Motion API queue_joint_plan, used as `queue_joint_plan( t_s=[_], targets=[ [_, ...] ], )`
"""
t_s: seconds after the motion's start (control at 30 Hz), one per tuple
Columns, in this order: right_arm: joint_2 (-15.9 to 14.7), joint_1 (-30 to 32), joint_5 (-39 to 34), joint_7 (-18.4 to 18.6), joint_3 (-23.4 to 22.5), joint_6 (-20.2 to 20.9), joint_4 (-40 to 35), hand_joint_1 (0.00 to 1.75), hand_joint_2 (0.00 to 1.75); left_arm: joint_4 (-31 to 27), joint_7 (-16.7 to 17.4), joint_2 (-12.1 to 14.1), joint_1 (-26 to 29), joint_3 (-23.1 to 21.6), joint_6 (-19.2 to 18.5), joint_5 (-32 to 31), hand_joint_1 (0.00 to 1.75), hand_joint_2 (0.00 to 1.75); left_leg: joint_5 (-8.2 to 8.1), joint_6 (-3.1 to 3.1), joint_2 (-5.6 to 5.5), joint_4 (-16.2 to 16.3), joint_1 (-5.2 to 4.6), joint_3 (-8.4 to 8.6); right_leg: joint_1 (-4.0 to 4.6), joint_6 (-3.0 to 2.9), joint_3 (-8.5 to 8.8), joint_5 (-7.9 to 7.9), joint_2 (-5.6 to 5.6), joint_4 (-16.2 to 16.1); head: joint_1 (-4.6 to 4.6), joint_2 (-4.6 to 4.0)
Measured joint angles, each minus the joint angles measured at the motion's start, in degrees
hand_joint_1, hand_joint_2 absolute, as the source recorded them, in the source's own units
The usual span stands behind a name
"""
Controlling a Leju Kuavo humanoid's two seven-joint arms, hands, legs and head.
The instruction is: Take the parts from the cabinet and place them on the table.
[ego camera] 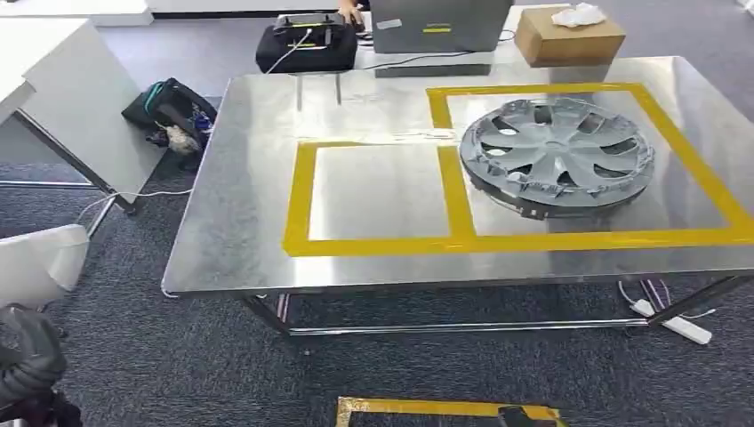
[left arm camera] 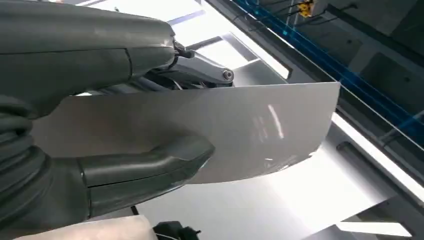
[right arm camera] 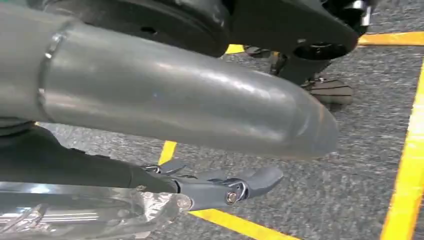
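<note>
A steel table (ego camera: 240, 231) stands ahead, marked with two yellow tape rectangles. In the right rectangle lies a grey wheel cover (ego camera: 557, 153); the left rectangle (ego camera: 300, 196) is bare. Low at the left edge, my left hand (ego camera: 27, 360) holds a pale grey sheet panel (ego camera: 40, 262). Up close, the left hand (left arm camera: 100, 170) pinches that panel (left arm camera: 250, 130) between thumb and fingers. My right hand (right arm camera: 175, 95) hangs over the carpet, with floor showing between the thumb and the straight fingers (right arm camera: 235, 184). A shiny crinkled surface (right arm camera: 75, 220) beside them I cannot identify.
Beyond the table stand a cardboard box (ego camera: 569, 37), a black case (ego camera: 307, 44) and a person's hand (ego camera: 351, 13). A black bag (ego camera: 169, 107) lies on the floor by a white desk (ego camera: 44, 80). A power strip (ego camera: 680, 325) lies under the table, and yellow floor tape (ego camera: 445, 411) is near my feet.
</note>
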Motion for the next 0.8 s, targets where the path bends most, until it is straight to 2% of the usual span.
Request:
queue_joint_plan(
  t_s=[0.03, 0.07, 0.1, 0.13, 0.17, 0.2, 0.23, 0.27, 0.3, 0.33, 0.37, 0.43, 0.47, 0.53, 0.57, 0.6, 0.63, 0.67, 0.73, 0.77, 0.8],
  targets=[
    [0.0, 0.0, 0.0, -0.1, 0.0, 0.0, 0.0, 0.0, 0.0, 0.0, 0.0, 0.0, 0.0, 0.0, -0.1, 0.1, 1.75, 1.75, -1.94, -0.09, 0.01, 5.1, -0.01, -3.01, 0.04, -0.24, 0.07, -0.18, -0.03, 0.0, -0.11, 0.0],
    [0.0, 0.0, 0.0, -0.1, 0.0, -0.1, 0.0, 0.0, 0.0, 0.0, 0.0, 0.1, 0.0, 0.0, -0.2, 0.1, 1.75, 1.75, -2.96, -0.08, 0.01, 9.5, -0.02, -5.95, 0.12, -0.44, 0.22, -0.38, -0.06, 0.0, -0.11, 0.0],
    [0.0, 0.1, 0.0, -0.1, 0.0, -0.2, 0.0, 0.0, 0.0, 0.1, 0.0, 0.1, 0.0, 0.0, -0.5, 0.1, 1.75, 1.75, -2.39, 0.03, 0.01, 10.5, -0.02, -7.21, 0.18, -0.52, 0.41, -0.55, -0.04, 0.0, -0.07, 0.0],
    [0.0, 0.1, 0.0, -0.1, 0.0, -0.3, 0.0, 0.0, 0.0, 0.2, 0.0, 0.1, 0.0, 0.0, -0.6, 0.1, 1.75, 1.75, -0.27, 0.28, 0.01, 9.3, -0.06, -7.25, 0.23, -0.51, 0.77, -0.76, 0.04, 0.0, -0.11, 0.0],
    [0.0, 0.1, -0.1, 0.0, 0.0, -0.3, 0.0, 0.0, 0.0, 0.2, 0.0, 0.1, 0.0, 0.0, -0.7, 0.1, 1.75, 1.75, 2.6, 0.62, 0.01, 6.1, -0.12, -6.2, 0.28, -0.5, 1.2, -0.99, 0.15, 0.0, -0.09, 0.0],
    [-0.1, 0.1, -0.1, 0.2, 0.0, -0.3, 0.0, 0.0, 0.0, 0.3, 0.0, 0.1, -0.1, -0.1, -0.8, 0.1, 1.75, 1.75, 5.88, 1.1, 0.01, 1.2, -0.26, -4.32, 0.35, -0.42, 1.7, -1.26, 0.23, -0.1, -0.11, 0.0],
    [-0.1, 0.1, -0.1, 0.4, 0.0, -0.3, 0.0, 0.0, 0.0, 0.3, 0.0, 0.1, -0.2, -0.2, -0.9, 0.1, 1.75, 1.75, 8.44, 1.74, 0.05, -3.5, -0.53, -2.42, 0.34, -0.28, 2.13, -1.52, 0.27, -0.1, -0.09, 0.0],
    [-0.1, 0.0, -0.1, 0.6, 0.0, -0.4, 0.0, 0.0, 0.0, 0.3, 0.0, 0.2, -0.3, -0.3, -1.0, 0.1, 1.75, 1.75, 8.42, 2.22, 0.17, -5.8, -1.0, -1.48, 0.58, 0.1, 1.8, -1.88, 0.29, 0.0, -0.02, 0.0],
    [-0.1, 0.0, -0.1, 0.8, 0.0, -0.4, 0.0, 0.0, 0.0, 0.3, 0.0, 0.2, -0.5, -0.4, -1.1, 0.2, 1.75, 1.75, 7.45, 2.1, 0.22, -7.2, -0.92, -0.76, 0.62, 0.44, 1.89, -2.21, 0.42, 0.0, -0.13, 0.0],
    [-0.1, 0.1, -0.2, 1.0, 0.0, -0.5, 0.0, 0.0, 0.0, 0.4, 0.0, 0.2, -0.5, -0.5, -1.4, 0.3, 1.75, 1.75, 7.47, 1.93, 0.18, -7.1, -1.03, -0.83, 0.5, 0.73, 1.94, -2.17, 0.29, -0.3, 0.02, 0.0],
    [-0.1, 0.1, -0.2, 1.0, 0.0, -0.5, 0.0, 0.0, 0.0, 0.4, 0.0, 0.2, -0.5, -0.5, -1.5, 0.5, 1.75, 1.75, 7.34, 2.13, 0.1, -7.2, -1.08, -0.79, 0.41, 1.09, 1.98, -2.19, 0.18, -0.8, -0.16, 0.0],
    [-0.2, 0.0, -0.5, 0.9, 0.0, -0.5, 0.0, 0.0, 0.0, 0.5, 0.0, 0.2, -0.6, -0.7, -1.8, 1.0, 1.75, 1.75, 7.81, 2.34, 0.07, -8.4, -0.42, 0.22, 0.48, 1.75, 2.57, -2.59, 0.0, -0.4, -0.09, 0.0],
    [-0.2, -0.1, -0.5, 0.5, 0.0, -0.6, 0.0, 0.0, 0.0, 0.5, 0.0, 0.2, -0.9, -0.9, -1.8, 1.2, 1.75, 1.75, 7.64, 2.64, 0.08, -8.6, -0.39, 0.54, 0.66, 1.96, 1.63, -3.77, -0.08, 1.7, 0.18, 0.0],
    [-0.3, -0.1, -0.5, 0.2, 0.0, -0.6, 0.0, 0.0, 0.0, 0.8, 0.0, 0.3, -1.5, -1.3, -1.8, 1.6, 1.75, 1.75, 7.29, 3.05, 0.2, -8.6, -0.33, 0.98, 0.46, 2.34, -3.43, -7.99, -0.11, 10.9, 0.26, 0.0],
    [-0.3, 0.0, -0.5, 0.1, 0.0, -0.6, 0.0, 0.0, 0.0, 1.0, 0.0, 0.3, -1.7, -1.6, -1.9, 1.7, 1.75, 1.75, 7.2, 3.07, 0.23, -8.6, -0.32, 1.15, 0.46, 2.51, -5.83, -9.23, -0.12, 14.8, 0.37, 0.0],
    [-0.3, 0.1, -0.6, 0.0, 0.0, -0.7, 0.0, 0.0, 0.0, 1.2, 0.0, 0.3, -1.9, -1.9, -1.9, 1.8, 1.75, 1.75, 6.98, 3.07, 0.22, -8.6, -0.32, 1.39, 0.41, 2.64, -7.38, -9.15, -0.12, 16.7, 0.35, 0.0],
    [-0.5, 0.2, -0.7, -0.2, 0.0, -0.9, 0.0, 0.0, 0.0, 1.5, 0.0, 0.5, -2.2, -2.2, -1.9, 1.9, 1.75, 1.75, 6.71, 3.04, 0.16, -8.6, -0.29, 1.67, 0.29, 2.76, -7.62, -7.66, -0.13, 16.0, 0.33, 0.0],
    [-0.7, 0.2, -0.7, -0.5, 0.0, -1.0, 0.0, 0.0, 0.0, 1.7, 0.0, 0.6, -2.5, -2.6, -1.9, 2.1, 1.75, 1.75, 6.4, 2.84, 0.07, -8.5, -0.21, 2.08, 0.17, 2.9, -6.59, -4.95, -0.15, 12.7, 0.37, 0.0],
    [-1.1, 0.0, -0.5, -1.5, 0.0, -1.0, 0.0, 0.0, 0.0, 2.1, 0.0, 0.9, -3.1, -3.2, -1.9, 2.0, 1.75, 1.75, 5.58, 2.22, -0.01, -8.5, 0.05, 3.26, -0.08, 3.2, -2.12, 1.07, -0.29, 2.3, 0.39, 0.0],
    [-1.1, 0.0, -0.1, -1.5, 0.0, -1.0, 0.0, 0.0, 0.0, 2.3, 0.0, 1.0, -3.5, -3.5, -2.5, 2.2, 1.75, 1.75, 5.15, 1.75, -0.05, -8.4, -0.22, 3.5, 0.04, 3.26, -0.94, 1.11, -0.35, 0.1, 0.44, 0.0],
    [-1.1, -0.1, 0.1, -1.4, 0.0, -0.8, 0.0, 0.0, 0.0, 2.5, 0.0, 1.2, -4.0, -3.6, -3.1, 2.7, 1.75, 1.75, 4.79, 1.54, -0.21, -8.1, -0.39, 3.51, -0.11, 2.45, -0.28, 1.37, 0.06, -0.4, 0.31, 0.0]
  ],
)
